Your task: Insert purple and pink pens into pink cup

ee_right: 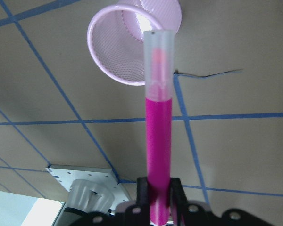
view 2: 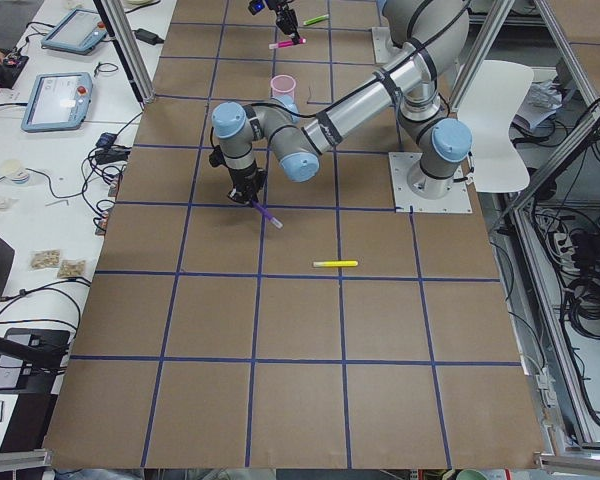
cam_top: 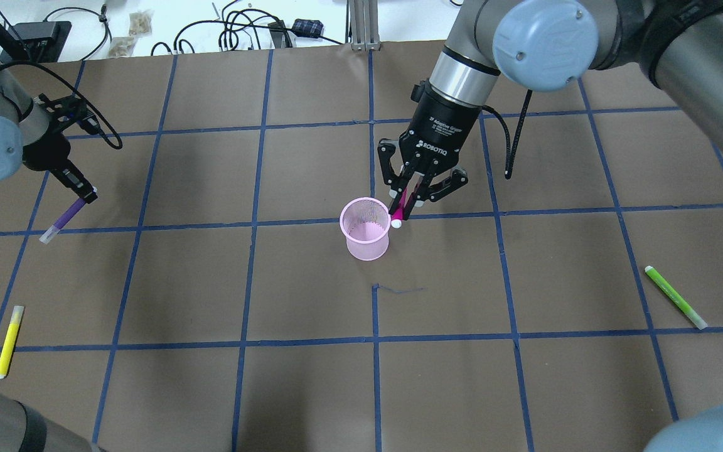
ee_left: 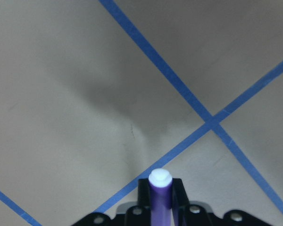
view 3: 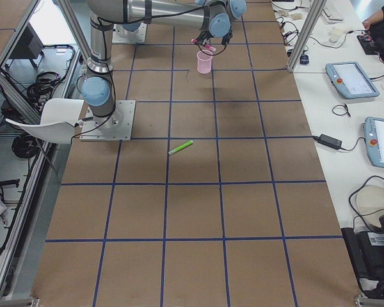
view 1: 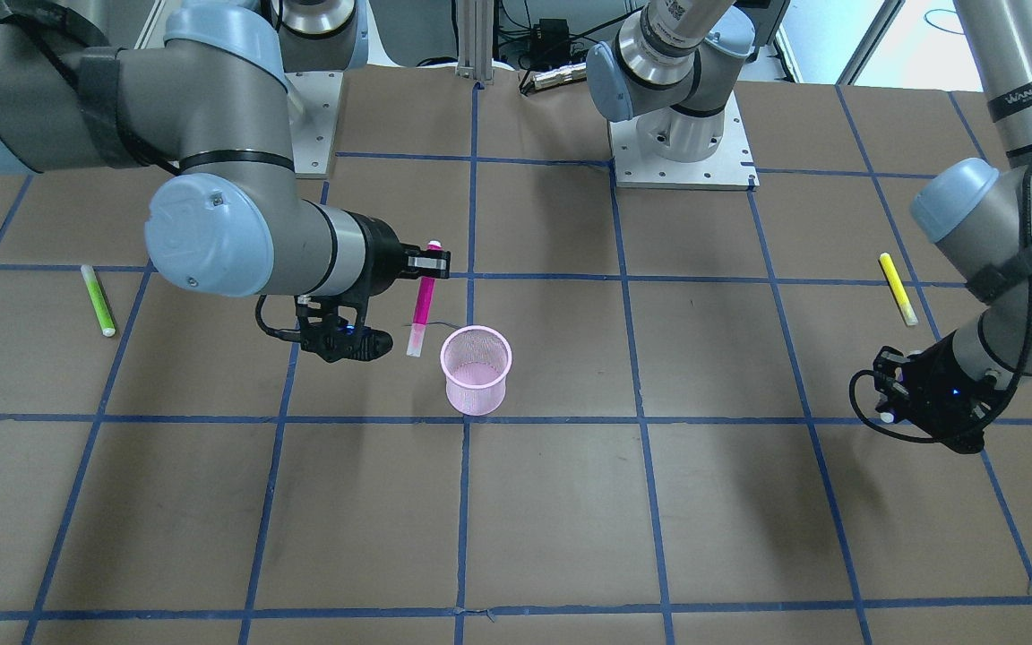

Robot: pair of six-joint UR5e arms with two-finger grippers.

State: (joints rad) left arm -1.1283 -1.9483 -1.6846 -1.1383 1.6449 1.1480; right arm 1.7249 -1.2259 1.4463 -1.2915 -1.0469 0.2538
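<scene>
The pink mesh cup (cam_top: 366,237) stands upright near the table's middle, also in the front view (view 1: 477,369). My right gripper (cam_top: 413,194) is shut on the pink pen (cam_top: 401,207). It holds the pen nearly upright, clear cap down, just beside the cup's rim and outside it (view 1: 423,305). The right wrist view shows the pen (ee_right: 159,141) with the cup's mouth (ee_right: 132,42) past its cap. My left gripper (cam_top: 82,191) is far to the left, shut on the purple pen (cam_top: 63,218), which slants down toward the table (ee_left: 160,197).
A yellow pen (cam_top: 9,341) lies at the near left of the table. A green pen (cam_top: 675,297) lies at the near right. Blue tape lines grid the brown table (cam_top: 311,376). Cables and small gear sit beyond the far edge.
</scene>
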